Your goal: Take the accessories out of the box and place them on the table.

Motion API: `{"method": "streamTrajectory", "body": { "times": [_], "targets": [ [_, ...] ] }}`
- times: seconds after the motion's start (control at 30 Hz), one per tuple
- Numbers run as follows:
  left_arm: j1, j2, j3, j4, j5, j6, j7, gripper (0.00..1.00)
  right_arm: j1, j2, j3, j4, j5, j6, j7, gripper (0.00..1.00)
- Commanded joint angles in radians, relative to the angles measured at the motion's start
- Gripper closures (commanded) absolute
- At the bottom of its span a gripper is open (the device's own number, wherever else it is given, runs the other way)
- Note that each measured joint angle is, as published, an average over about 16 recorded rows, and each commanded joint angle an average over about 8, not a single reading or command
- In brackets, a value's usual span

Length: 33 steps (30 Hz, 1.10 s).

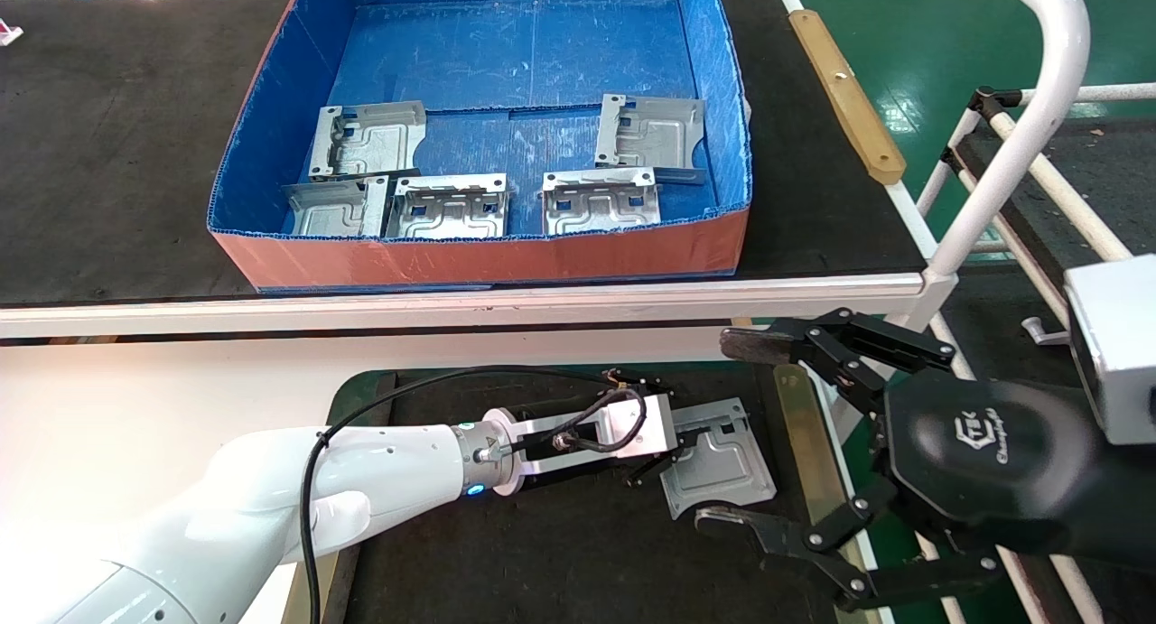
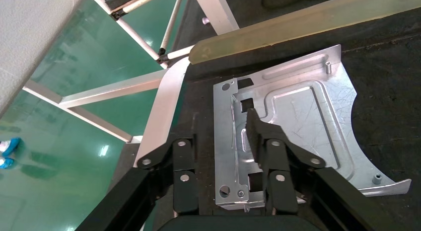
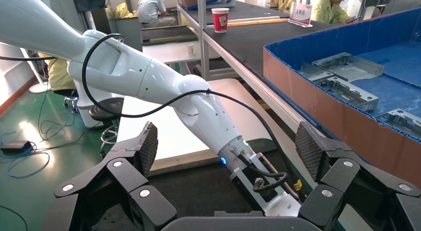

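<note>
The left gripper (image 1: 666, 451) is low over the black felt mat (image 1: 542, 552) of the table (image 1: 135, 398), its fingers (image 2: 255, 134) spread apart; one dark finger lies across the embossed face of a silver plate (image 1: 718, 457) while the other stands off the plate's edge, over the mat. The plate on the mat lies flat, near the mat's right-hand side, just beside the tan strip (image 1: 799, 425) that runs along that edge. In the left wrist view the same plate (image 2: 298, 126) shows its raised channel, rectangular cutouts and a bent flange, with nothing clamped on it.

The right gripper (image 1: 768, 443) hangs just to the right of the plate, above the table's right edge, its two ribbed pads (image 3: 149, 146) held wide apart and empty; the left arm (image 3: 149, 87) is framed between them in the right wrist view.

Beyond the table, on the black-topped bench (image 1: 108, 154), stands the blue box (image 1: 488, 254) with its orange-red front face. Five more plates remain inside: a rear left plate (image 1: 368, 139), a rear right plate (image 1: 650, 132), and three along the front wall, namely a front left plate (image 1: 327, 209), a front middle plate (image 1: 449, 207) and a front right plate (image 1: 601, 200). The front left and front middle plates touch or overlap at their edges.
</note>
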Motion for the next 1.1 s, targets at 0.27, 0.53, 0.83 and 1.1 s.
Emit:
{"method": "streamTrajectory", "body": {
  "times": [0.27, 0.53, 0.83, 1.1],
  "targets": [
    [0.008, -0.019, -0.021, -0.018, 0.0, 0.021, -0.023, 0.0, 0.0, 0.0, 0.0, 0.0, 0.0, 0.0, 0.0, 0.0],
    [0.04, -0.109, -0.102, -0.112, -0.022, 0.107, -0.137, 0.0, 0.0, 0.0, 0.0, 0.0, 0.0, 0.0, 0.0, 0.0],
    [0.082, -0.224, -0.205, -0.232, -0.049, 0.217, -0.28, 0.0, 0.0, 0.0, 0.0, 0.0, 0.0, 0.0, 0.0, 0.0],
    [0.112, -0.306, -0.279, -0.318, -0.068, 0.297, -0.384, 0.0, 0.0, 0.0, 0.0, 0.0, 0.0, 0.0, 0.0, 0.0]
  ]
}}
